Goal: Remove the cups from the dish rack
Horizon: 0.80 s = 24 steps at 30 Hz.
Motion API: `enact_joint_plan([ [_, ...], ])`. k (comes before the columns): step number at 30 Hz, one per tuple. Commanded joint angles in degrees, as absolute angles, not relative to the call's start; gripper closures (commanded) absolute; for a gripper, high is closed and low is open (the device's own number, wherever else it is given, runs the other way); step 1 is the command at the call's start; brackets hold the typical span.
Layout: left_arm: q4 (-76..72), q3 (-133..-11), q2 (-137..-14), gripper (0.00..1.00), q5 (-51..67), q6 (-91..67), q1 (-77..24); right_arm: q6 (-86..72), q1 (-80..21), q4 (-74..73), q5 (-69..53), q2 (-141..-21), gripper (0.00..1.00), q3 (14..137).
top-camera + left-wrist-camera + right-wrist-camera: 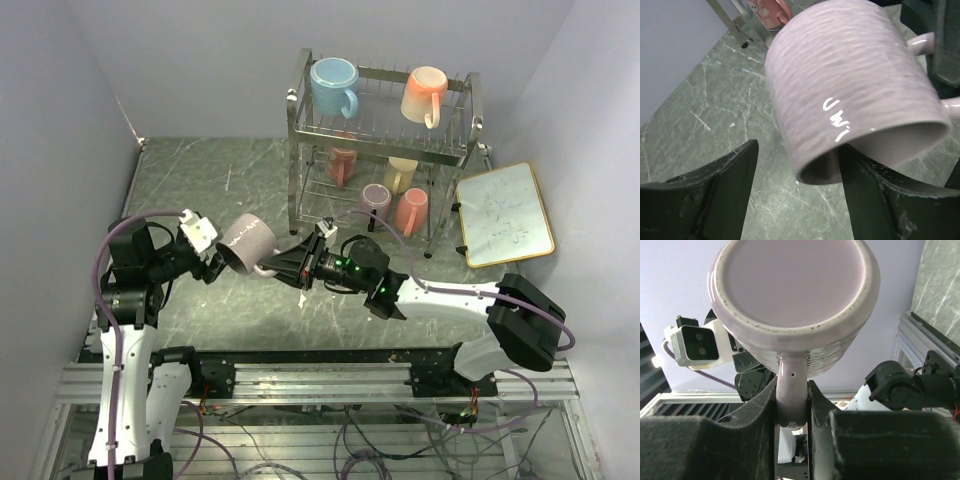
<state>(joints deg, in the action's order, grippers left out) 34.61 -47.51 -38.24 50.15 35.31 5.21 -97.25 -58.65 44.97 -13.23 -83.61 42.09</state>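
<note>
My right gripper (272, 263) is shut on the handle (791, 390) of a mauve mug (245, 243) and holds it on its side above the table, its mouth toward the left arm. My left gripper (214, 264) is open at the mug's rim. In the left wrist view, one finger (875, 195) reaches into the mug's (855, 85) mouth and the other (715, 195) stands apart outside the wall. The chrome dish rack (300, 130) holds a light blue mug (333, 85) and a peach mug (424, 95) on top. A pink mug (343, 165), a yellow mug (401, 173), a mauve mug (376, 200) and a salmon mug (411, 210) sit below.
A gold-framed whiteboard (505, 213) leans to the right of the rack. Grey walls close in the table on the left, back and right. The green marbled tabletop (200, 190) spreads left of the rack. A rack leg (727, 17) shows in the left wrist view.
</note>
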Motion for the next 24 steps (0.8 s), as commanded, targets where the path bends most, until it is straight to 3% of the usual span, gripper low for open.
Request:
enact_joint_plan([
  [1,28.5,-47.1,-38.2,0.23,49.5,32.8,5.7,-99.3,-59.6,55.0,-14.1,-82.2,1.0,43.0],
  [5,25.1,-47.0,-38.7,0.22,50.4,28.5,5.7,-100.3,-60.3,56.4,-13.9,-82.7,1.0,42.8],
  [7,24.9,-47.7,-39.7,0.28,51.9,26.8,5.7,-100.8,-60.7,58.2,-14.2,-83.7,1.0,43.0],
  [8,25.4,-48.1,-40.5,0.34,52.7,26.4,5.7,-101.1,-60.8,59.3,-14.5,-84.1,1.0,43.2],
  [9,26.1,-48.7,-41.3,0.45,53.5,26.3,5.7,-101.5,-60.9,60.4,-14.8,-84.8,1.0,43.3],
  [10,26.8,-49.1,-42.0,0.62,54.6,26.3,5.6,-101.9,-60.9,61.3,-15.0,-85.3,1.0,43.4],
  [12,28.9,-50.2,-43.5,0.81,55.9,27.4,5.7,-102.0,-61.1,62.1,-15.5,-86.1,1.0,43.9],
  [14,30.6,-51.0,-44.6,0.91,56.8,27.9,5.7,-101.7,-61.1,62.6,-15.8,-86.7,1.0,44.3],
  [16,31.3,-51.4,-45.3,0.93,57.0,27.5,5.7,-101.3,-61.2,62.7,-15.6,-87.0,1.0,44.3],
  [17,31.2,-51.5,-45.6,0.93,56.6,26.9,5.7,-100.7,-61.0,62.3,-15.4,-86.9,0.93,44.0],
  [20,28.0,-51.6,-46.7,0.93,51.6,22.1,5.6,-95.7,-59.8,56.4,-13.2,-84.4,0.52,42.5],
  [22,25.1,-51.8,-48.3,0.93,43.6,17.9,5.5,-89.2,-57.8,46.4,-10.7,-80.3,0.37,42.2],
  [24,24.0,-53.1,-51.4,0.93,33.2,15.8,5.3,-81.2,-55.7,33.1,-6.3,-76.3,0.28,43.1],
])
